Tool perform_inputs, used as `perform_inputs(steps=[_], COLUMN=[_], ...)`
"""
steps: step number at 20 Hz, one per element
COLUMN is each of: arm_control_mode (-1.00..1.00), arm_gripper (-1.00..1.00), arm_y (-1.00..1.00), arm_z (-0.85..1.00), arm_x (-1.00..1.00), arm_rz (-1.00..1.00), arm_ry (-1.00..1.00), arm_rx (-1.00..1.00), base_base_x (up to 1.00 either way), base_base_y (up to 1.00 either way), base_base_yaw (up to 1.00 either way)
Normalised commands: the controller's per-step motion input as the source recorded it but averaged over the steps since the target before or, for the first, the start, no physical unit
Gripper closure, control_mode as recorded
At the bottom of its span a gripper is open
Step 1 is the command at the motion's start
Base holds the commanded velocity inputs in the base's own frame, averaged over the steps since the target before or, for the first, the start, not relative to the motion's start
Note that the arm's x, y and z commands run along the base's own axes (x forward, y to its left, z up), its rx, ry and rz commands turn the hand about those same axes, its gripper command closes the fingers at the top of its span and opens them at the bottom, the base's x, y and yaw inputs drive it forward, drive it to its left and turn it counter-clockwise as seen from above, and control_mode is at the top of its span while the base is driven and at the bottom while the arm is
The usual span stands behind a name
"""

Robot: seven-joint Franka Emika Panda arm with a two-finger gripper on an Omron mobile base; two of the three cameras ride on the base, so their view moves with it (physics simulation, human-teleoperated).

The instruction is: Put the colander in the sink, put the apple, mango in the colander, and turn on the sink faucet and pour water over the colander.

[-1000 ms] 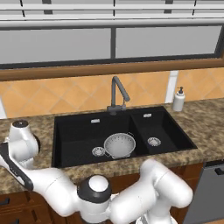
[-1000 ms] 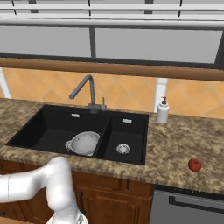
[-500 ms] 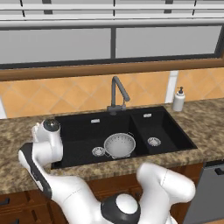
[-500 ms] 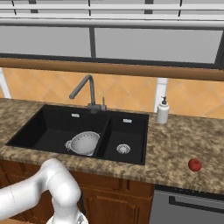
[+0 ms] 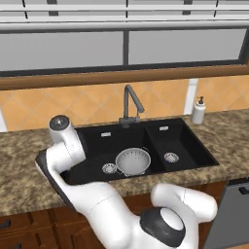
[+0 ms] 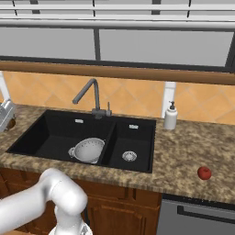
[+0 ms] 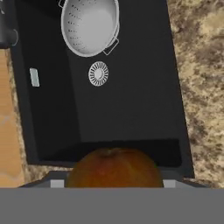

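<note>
Arm swung sinkward; hand-view mango [image 7: 114,168].

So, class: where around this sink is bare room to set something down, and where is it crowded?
Free: the large basin floor of the sink left of the colander, and the counter between the soap dispenser and the apple. Crowded: behind the basins, around the sink faucet.

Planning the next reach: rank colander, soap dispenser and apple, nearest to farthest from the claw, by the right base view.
1. Colander, in the sink, left.
2. Soap dispenser, on the counter behind the sink, right.
3. Apple, far right, near the counter's front.
</note>
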Motion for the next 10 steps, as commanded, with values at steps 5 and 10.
perform_inputs(steps=[5, 10], arm_control_mode=[-1.0, -1.0], arm_gripper=[1.0, 1.0], arm_y=[-1.0, -0.98], arm_z=[-0.04, -0.33], arm_x=[-0.11, -0.04], arm_rz=[-0.3, -0.05], arm_ry=[0.12, 0.12], arm_rx=[-0.02, -0.01], base_base_x=[0.0, 0.0], base_base_y=[0.0, 0.0], base_base_yaw=[0.0, 0.0])
